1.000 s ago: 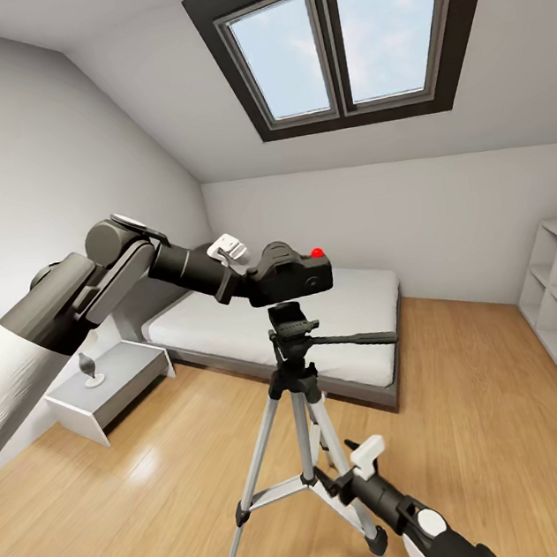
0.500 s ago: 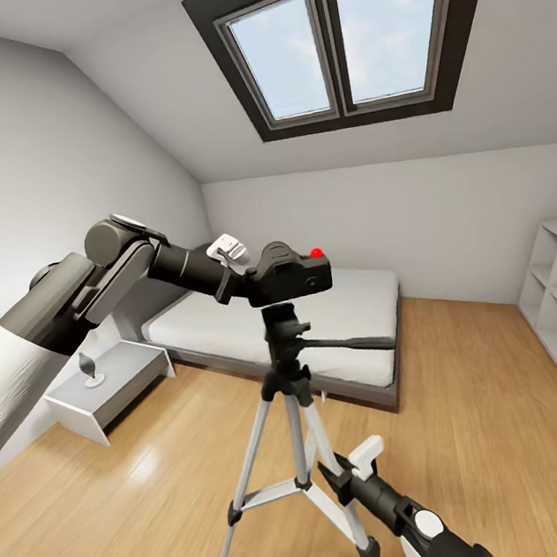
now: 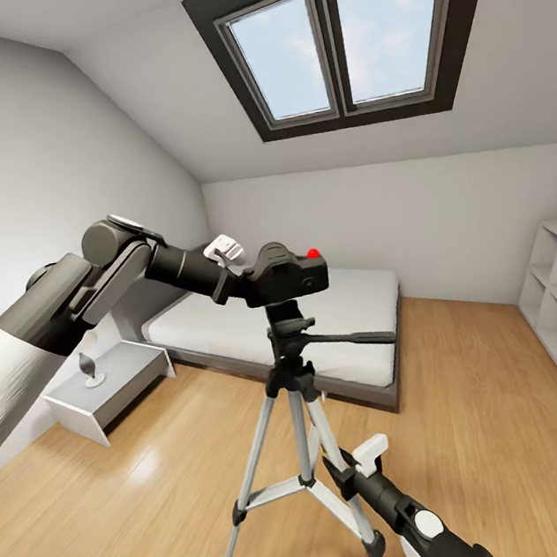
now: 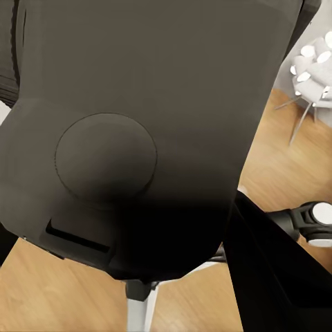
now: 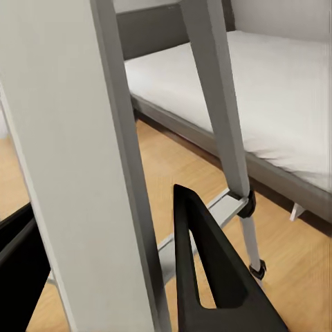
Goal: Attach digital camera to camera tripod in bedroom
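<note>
Above camera tripod [image 3: 295, 374]: digital camera [image 3: 285, 277] level, long axis sideways.

The digital camera [image 3: 287, 279] in the left claw [image 3: 248, 285] looks matt black plastic. Below it, the camera tripod [image 3: 298, 418] has smooth silvery metal legs. The floor [image 3: 125, 507] is glossy light wood.

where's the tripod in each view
Head view: camera tripod stands centre, its head just under the digital camera.
Left wrist view: a bit of it below the camera.
Right wrist view: silver legs up close.
Shared landmark: the wood floor.
</note>
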Controlling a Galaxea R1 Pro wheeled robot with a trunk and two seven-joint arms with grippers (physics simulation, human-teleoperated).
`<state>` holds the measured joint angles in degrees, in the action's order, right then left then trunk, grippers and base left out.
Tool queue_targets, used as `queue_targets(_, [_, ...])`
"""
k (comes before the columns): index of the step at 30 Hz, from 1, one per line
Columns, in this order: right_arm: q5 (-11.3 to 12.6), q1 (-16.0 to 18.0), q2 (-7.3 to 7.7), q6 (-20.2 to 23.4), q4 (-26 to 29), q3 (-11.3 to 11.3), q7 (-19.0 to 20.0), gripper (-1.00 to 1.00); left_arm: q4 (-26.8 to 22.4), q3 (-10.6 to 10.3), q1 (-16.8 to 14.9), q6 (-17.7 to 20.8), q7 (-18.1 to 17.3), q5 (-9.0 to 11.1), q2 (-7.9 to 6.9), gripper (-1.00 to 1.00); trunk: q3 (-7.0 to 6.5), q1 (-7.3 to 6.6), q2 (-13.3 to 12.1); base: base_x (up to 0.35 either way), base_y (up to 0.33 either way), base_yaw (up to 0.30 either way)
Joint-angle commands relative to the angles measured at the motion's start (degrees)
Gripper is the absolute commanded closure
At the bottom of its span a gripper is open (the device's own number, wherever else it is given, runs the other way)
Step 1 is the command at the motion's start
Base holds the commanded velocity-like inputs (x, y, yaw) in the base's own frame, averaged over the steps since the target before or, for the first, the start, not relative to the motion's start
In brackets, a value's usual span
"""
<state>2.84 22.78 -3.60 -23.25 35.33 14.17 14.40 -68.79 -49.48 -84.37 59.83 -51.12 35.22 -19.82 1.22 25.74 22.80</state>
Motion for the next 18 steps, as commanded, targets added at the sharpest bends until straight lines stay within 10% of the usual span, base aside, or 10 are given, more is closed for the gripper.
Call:
queue_targets(1, [0.4, 0.1, 0.00, -0.1, -0.1, 0.0, 0.1, 1.00, 0.0, -0.1, -0.1, 0.2, -0.2, 0.0, -0.19, 1.00, 0.13, 0.04, 0.1, 0.000, 0.000, 0.000])
queue_targets(18, [0.3, 0.1, 0.00, 0.1, -0.2, 0.2, -0.2, 1.00, -0.1, -0.1, -0.2, 0.2, -0.3, 0.0, -1.10, 1.00, 0.13, 0.04, 0.1, 0.000, 0.000, 0.000])
